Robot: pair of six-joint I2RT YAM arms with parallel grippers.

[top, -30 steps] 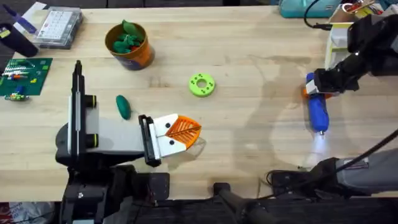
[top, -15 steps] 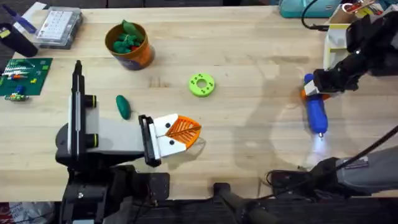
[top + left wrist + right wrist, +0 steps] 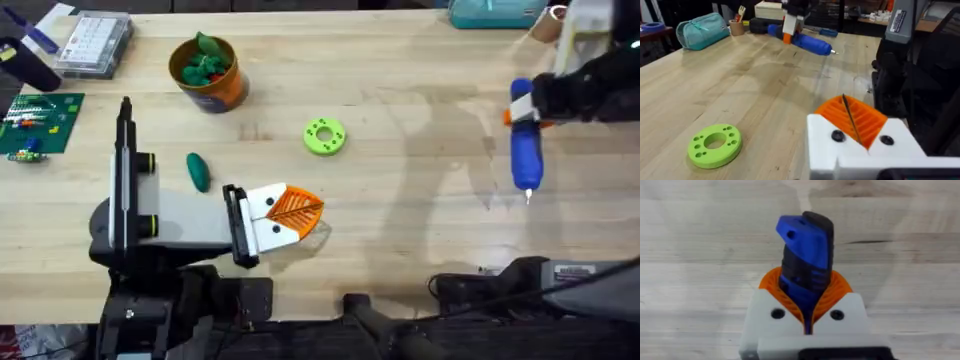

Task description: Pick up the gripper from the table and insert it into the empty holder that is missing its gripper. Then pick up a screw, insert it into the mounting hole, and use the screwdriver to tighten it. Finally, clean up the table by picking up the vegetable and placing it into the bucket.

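Two hands: right hand (image 3: 520,112) clamped on the one blue screwdriver (image 3: 526,150), held off the table (image 3: 400,220) at far right with bit pointing toward the near edge; left hand (image 3: 295,212) at lower centre, orange fingers (image 3: 855,117) pressed together, holding nothing. One dark green vegetable (image 3: 198,171) lies on the table just beyond the left arm, one orange bucket (image 3: 212,72) with green pieces inside stands far left, one bright green ring (image 3: 325,136) mid-table. Versus a second ago the right hand and screwdriver have moved farther right and away from the near edge; the left hand, vegetable, bucket and ring are unchanged.
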